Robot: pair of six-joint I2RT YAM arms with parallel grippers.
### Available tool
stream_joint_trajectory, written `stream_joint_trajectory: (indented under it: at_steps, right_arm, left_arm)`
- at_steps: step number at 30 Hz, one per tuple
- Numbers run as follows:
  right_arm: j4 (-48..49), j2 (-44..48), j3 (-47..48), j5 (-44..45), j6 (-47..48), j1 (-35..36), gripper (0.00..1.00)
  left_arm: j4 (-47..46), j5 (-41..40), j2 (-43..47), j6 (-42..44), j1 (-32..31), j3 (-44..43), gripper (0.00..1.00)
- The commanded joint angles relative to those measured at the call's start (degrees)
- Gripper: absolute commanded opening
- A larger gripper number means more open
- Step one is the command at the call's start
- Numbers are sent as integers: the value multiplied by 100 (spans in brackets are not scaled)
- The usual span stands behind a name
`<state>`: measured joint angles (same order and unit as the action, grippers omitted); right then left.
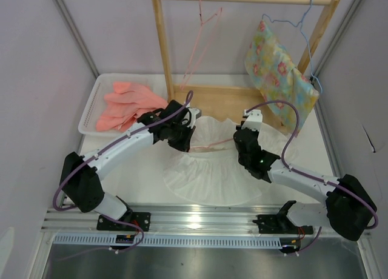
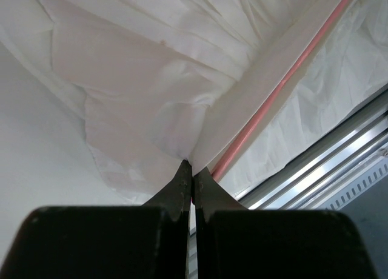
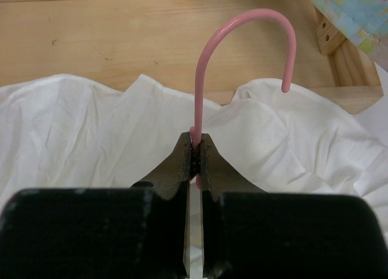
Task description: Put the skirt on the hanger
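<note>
My left claw and my right claw are both black. The skirt in front of the pale tan wooden rack is plain white, and the hanger is pink. On the rack, a yellow cloth is patterned with pink, green and blue flowers. Left of the rack, the clothes are salmon-pink and the tray is white

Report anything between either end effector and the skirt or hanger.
Nothing visible. The left end effector is shut on the skirt, the right end effector on the hanger below its hook.
</note>
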<state>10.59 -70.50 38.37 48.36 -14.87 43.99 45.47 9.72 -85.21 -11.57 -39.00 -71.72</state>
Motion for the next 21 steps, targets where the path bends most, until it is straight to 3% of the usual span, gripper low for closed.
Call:
stream_joint_trajectory:
  at_steps: [1, 11, 16, 21]
  right_arm:
    - [75, -25, -268, 1044, 652, 215, 0]
    - [347, -525, 135, 1527, 863, 1427, 0]
    - [-311, -474, 478, 1142, 196, 1455, 0]
    - [-786, -193, 1005, 1123, 125, 1578, 0]
  left_arm:
    - [585, -488, 259, -20, 68, -421, 0]
    - [577, -620, -381, -248, -440, -1300, 0]
    - [244, -348, -707, -415, -564, -1494, 0]
    - [-117, -128, -769, -688, -573, -1476, 0]
